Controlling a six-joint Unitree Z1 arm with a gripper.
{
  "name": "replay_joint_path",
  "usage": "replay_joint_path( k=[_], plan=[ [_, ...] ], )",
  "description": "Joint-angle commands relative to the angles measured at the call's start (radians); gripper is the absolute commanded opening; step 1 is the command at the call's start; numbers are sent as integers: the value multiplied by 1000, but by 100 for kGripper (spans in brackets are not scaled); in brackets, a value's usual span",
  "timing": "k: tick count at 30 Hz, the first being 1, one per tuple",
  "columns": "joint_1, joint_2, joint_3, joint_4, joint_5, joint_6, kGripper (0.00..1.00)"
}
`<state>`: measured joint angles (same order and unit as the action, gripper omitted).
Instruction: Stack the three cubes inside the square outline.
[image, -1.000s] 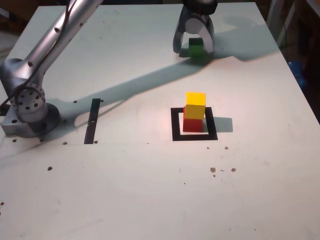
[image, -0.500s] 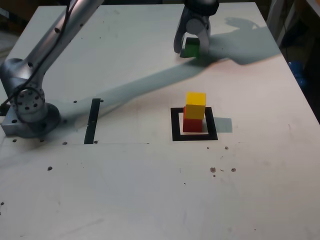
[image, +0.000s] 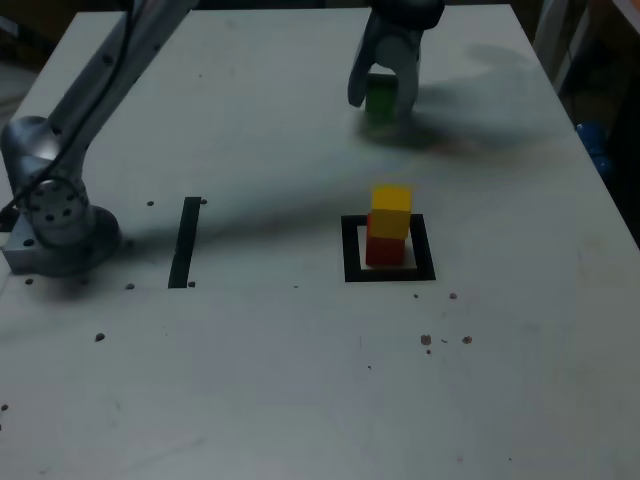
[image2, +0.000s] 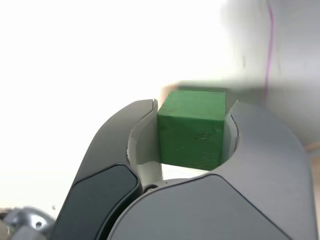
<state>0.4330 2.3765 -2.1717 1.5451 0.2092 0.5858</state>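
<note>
— How far along is the stack, seen from here?
— Two of three levels are complete. Centre right of the exterior view: yellow cube (image: 391, 211) upon red cube (image: 385, 251), the red one within the square outline (image: 424, 277). Remaining: the green cube (image2: 191, 140), near the exterior view's top edge, well apart from the stack.
— And the gripper (image: 383, 95)?
— Pinching the green cube, one finger against each of two opposite sides, as the wrist view shows. Whether the cube is clear of the table (image: 260, 380), I cannot tell. Carrying it over and setting it on the yellow one would be the last step.
— What differs from the earlier frame, one second ago?
— The fingers, then spread around the green cube, are closed on it; the cube sits slightly further left. The light is dimmer. Yellow and red are unchanged.
</note>
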Motion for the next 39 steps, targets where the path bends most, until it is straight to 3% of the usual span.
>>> replay_joint_path(
  k=[1,8,18,27,39],
  plan=[
    [-44,-84,46,14,-12,-43,31],
    [-246,-230,136,47,-30,-214,31],
    [-466,-254,167,74,-86,-392,31],
    [-560,-252,201,68,-111,-464,31],
    [-572,-252,221,61,-119,-476,31]
  ],
)
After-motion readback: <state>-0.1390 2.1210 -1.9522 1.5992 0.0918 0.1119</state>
